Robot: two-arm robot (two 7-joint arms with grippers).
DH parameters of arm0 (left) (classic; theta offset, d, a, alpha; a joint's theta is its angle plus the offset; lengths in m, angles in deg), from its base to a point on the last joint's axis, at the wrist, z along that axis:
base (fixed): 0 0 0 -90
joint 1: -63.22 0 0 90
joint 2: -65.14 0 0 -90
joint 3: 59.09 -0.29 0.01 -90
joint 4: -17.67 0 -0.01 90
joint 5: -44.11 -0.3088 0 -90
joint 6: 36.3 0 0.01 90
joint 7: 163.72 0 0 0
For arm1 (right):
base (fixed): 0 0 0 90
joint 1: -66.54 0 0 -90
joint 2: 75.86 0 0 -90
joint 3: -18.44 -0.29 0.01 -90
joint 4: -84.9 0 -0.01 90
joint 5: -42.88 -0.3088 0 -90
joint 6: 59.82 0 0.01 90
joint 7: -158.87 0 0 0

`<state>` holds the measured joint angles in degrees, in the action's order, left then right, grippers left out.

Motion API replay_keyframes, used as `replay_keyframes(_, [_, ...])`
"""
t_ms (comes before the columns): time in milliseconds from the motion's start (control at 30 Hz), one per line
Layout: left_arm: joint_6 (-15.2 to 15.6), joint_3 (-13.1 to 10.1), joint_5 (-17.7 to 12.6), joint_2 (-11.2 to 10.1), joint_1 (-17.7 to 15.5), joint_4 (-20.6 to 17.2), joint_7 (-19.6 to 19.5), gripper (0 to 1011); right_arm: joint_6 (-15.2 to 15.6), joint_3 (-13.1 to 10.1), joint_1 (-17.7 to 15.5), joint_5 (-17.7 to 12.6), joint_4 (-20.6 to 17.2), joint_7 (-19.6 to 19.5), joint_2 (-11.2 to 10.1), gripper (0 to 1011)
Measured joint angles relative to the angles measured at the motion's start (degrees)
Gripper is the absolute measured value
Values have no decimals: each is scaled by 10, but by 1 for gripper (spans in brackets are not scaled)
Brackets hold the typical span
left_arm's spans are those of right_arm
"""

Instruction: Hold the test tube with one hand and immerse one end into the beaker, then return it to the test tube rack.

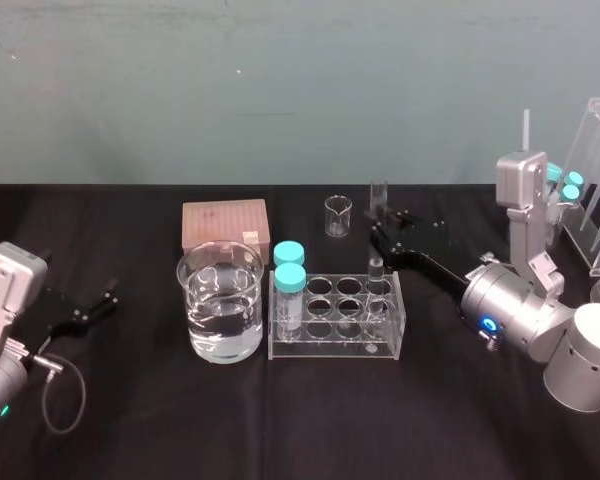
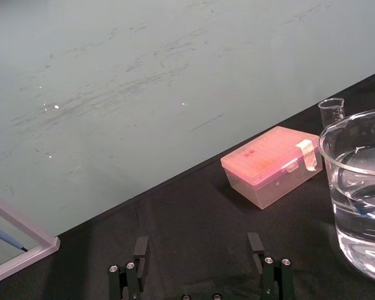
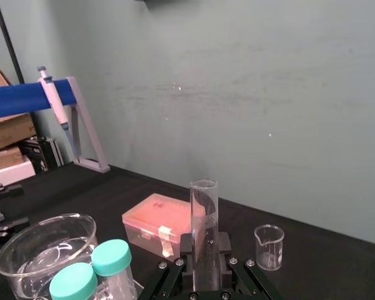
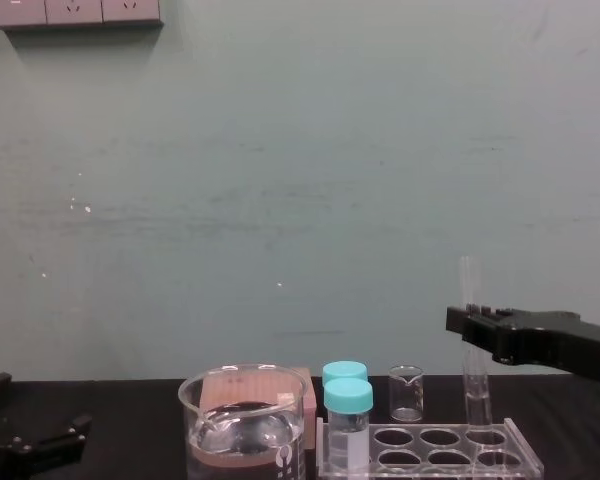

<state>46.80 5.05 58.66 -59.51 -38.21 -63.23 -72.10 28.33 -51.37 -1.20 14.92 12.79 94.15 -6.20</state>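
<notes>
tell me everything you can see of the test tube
The test tube is long, thin clear glass, open at the top and seemingly empty. It stands upright, clamped partway up by the right gripper, its top rising well above it. Its lower end is at the back right hole of the test tube rack; whether it rests inside is unclear.
</notes>
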Motion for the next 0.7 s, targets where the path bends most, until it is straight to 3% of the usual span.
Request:
replay_keyframes(267, [0,0,0,0,0,0,0,1000,-14,-11,-6,1,-19,12,-2,224])
replay_keyframes(700, [0,0,0,0,0,0,0,1000,-46,-36,-5,-6,-83,23,-17,224])
